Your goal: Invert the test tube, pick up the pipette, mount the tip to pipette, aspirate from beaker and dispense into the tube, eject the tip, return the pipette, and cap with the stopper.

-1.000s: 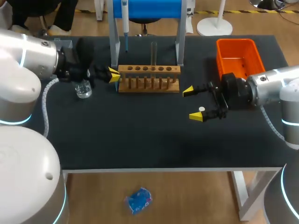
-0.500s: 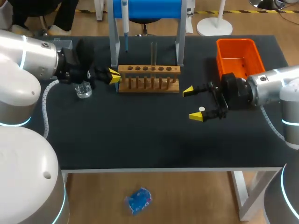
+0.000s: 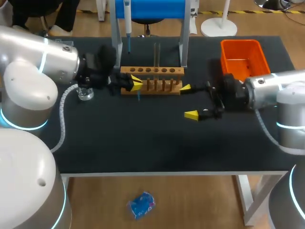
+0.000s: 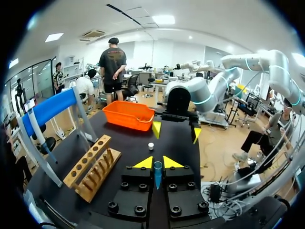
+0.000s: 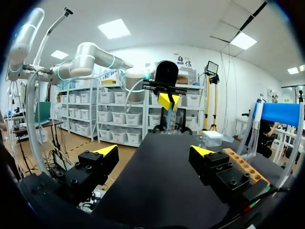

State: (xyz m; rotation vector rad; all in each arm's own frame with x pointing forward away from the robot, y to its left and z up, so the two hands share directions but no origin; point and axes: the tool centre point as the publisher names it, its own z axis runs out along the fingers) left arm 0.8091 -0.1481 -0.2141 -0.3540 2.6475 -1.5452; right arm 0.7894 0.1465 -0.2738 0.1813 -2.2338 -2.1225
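My left gripper [image 3: 135, 84] hangs in front of the wooden rack [image 3: 152, 78], shut on a small blue pipette tip [image 4: 157, 174] that points down. A clear test tube [image 3: 157, 55] stands upright in the rack. The pipette [image 3: 127, 24] hangs on the blue stand behind it. The glass beaker [image 3: 86, 92] sits to the left, under my left arm. A white stopper [image 4: 150, 146] lies on the mat by my right gripper. My right gripper [image 3: 188, 101] faces the left one from the right, open and empty; from its wrist I see the left gripper [image 5: 167, 100] and the tip [image 5: 170, 117].
An orange bin [image 3: 243, 57] stands at the back right, behind my right arm. The blue stand's posts [image 3: 116, 43] rise just behind the rack. The dark mat [image 3: 143, 138] in front of both grippers is bare.
My left gripper has moved right along the front of the rack with the blue tip. My right gripper has shifted a little left, toward it, still open.
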